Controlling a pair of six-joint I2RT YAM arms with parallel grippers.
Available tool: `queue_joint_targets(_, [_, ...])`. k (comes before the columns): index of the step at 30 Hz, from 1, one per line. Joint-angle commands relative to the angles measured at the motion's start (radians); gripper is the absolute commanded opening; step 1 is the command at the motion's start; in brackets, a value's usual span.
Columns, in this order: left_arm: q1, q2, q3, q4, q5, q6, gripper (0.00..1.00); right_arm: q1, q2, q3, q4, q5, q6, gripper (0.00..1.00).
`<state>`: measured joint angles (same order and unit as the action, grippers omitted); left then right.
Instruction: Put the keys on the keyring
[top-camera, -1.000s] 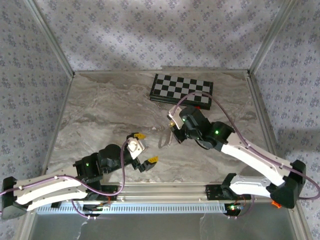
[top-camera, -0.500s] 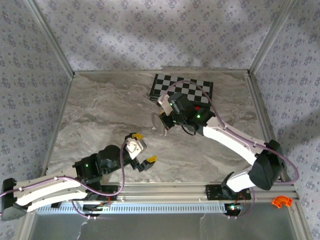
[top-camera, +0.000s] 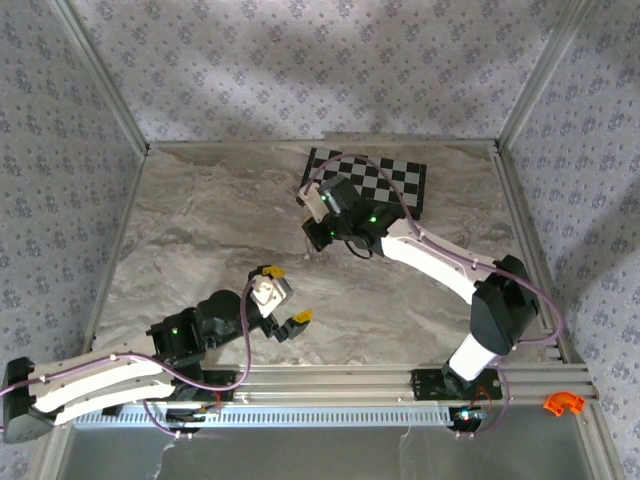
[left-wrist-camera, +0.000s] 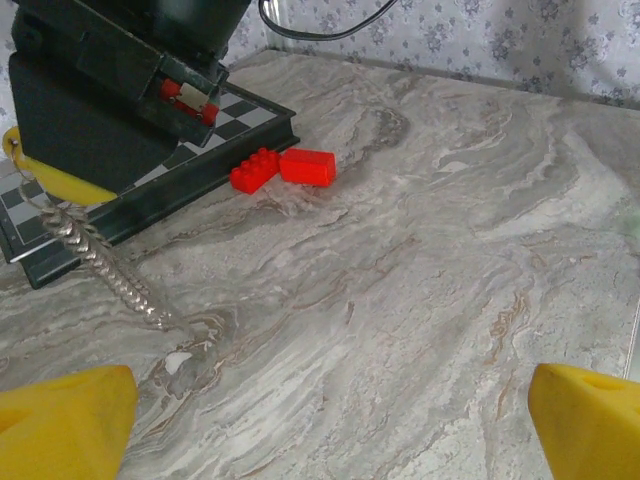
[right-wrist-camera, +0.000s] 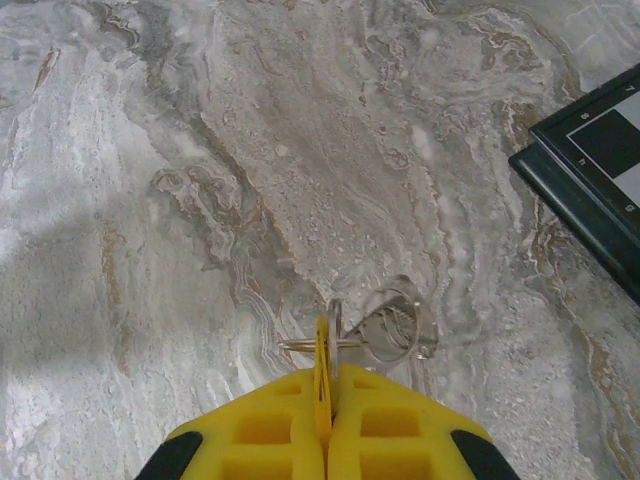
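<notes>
**Ana:** Marble tabletop (top-camera: 200, 230), chessboard (top-camera: 385, 180) at the back. Where's the key?

**Ben:** The right gripper (right-wrist-camera: 322, 378) has its yellow pads pressed together on the key (right-wrist-camera: 321, 350). It pinches the orange-yellow head edge-on, well above the table beside the chessboard's corner.

**Ana:** And the keyring?

**Ben:** The keyring (left-wrist-camera: 100, 262) dangles from those same pads as a beaded loop, and its lower end hangs clear of the table. Whether the key is already threaded, I cannot tell.

**Ana:** Left gripper?

**Ben:** The left gripper (top-camera: 291, 295) is spread wide and holds nothing, well apart near the front edge.

**Ana:** What worries you?

**Ben:** That thin pinch. If the loop drags on the marble or catches the board's edge, it could twist the key out. With nothing steadying the loop, it may also swing away from the blade.
</notes>
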<state>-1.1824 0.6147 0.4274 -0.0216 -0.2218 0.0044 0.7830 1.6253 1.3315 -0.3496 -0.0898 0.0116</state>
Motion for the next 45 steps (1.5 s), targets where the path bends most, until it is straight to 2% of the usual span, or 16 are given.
queue_joint_targets(1, [0.006,-0.013,-0.008,0.029,-0.011,-0.021,1.00,-0.006,0.016,0.035,0.031,-0.030,0.008,0.00])
queue_joint_targets(8, [0.009,-0.024,-0.006,0.021,-0.013,-0.017,0.99,-0.005,0.015,0.008,0.018,-0.042,0.017,0.00])
queue_joint_targets(25, [0.012,-0.036,0.001,0.022,-0.003,-0.014,0.99,-0.008,-0.114,-0.130,-0.009,-0.062,0.057,0.00])
queue_joint_targets(34, [0.012,-0.058,-0.004,0.006,-0.006,-0.016,1.00,-0.014,-0.164,-0.257,0.006,-0.124,0.095,0.00])
queue_joint_targets(45, [0.013,-0.044,-0.012,0.026,-0.008,-0.020,1.00,-0.018,-0.256,-0.364,0.017,-0.108,0.133,0.00])
